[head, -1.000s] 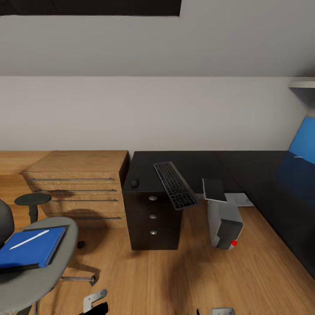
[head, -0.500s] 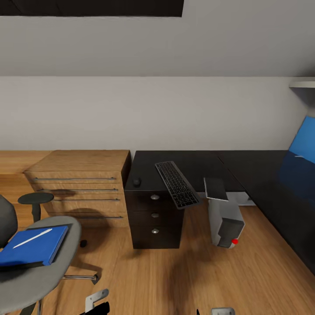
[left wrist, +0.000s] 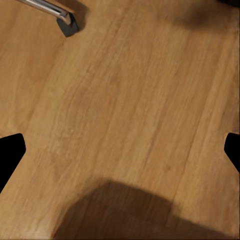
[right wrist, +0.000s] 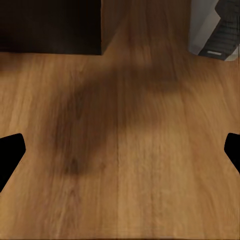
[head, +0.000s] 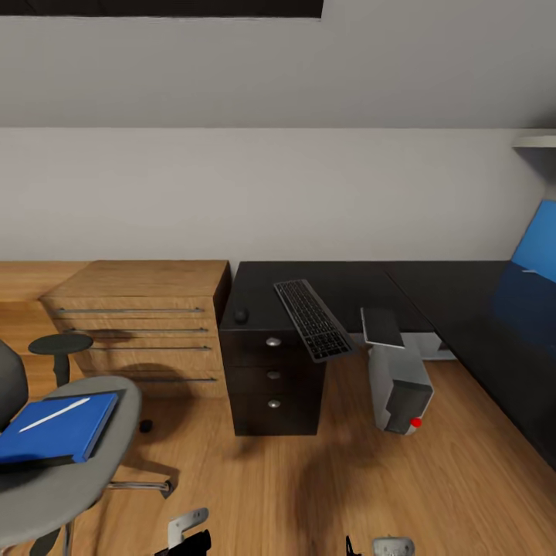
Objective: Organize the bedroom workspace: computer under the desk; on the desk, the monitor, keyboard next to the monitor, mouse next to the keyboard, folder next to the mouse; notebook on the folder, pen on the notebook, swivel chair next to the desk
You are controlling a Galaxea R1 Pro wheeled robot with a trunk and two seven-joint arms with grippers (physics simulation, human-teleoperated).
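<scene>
Long glossy black L-shaped desk [head: 363, 289] is sitting at 12–3 o'clock in the head view, blue wall panel [head: 537, 243] at its 3 o'clock end. Slim black keyboard with low flat keys [head: 312, 319] is lying diagonally on the tabletop, its near end overhanging the front edge. Small rounded black mouse [head: 241, 315] is resting on the tabletop at the keyboard's 9 o'clock, apart from it, above the dark drawers with round silver knobs [head: 272, 374]. Small grey tower computer [head: 398, 378], darker panel, red light, is standing on the light wooden floor [head: 309, 494] at the keyboard's 4 o'clock.

Grey padded swivel chair [head: 73, 471] is sitting at 8 o'clock, well apart from the desk. Flat bright blue folder [head: 62, 428] is lying on its seat, thin white pen [head: 54, 414] on top.

Left gripper [left wrist: 120, 150] and right gripper [right wrist: 120, 150] are hanging over bare floor, fingers spread wide, gripping nothing.
</scene>
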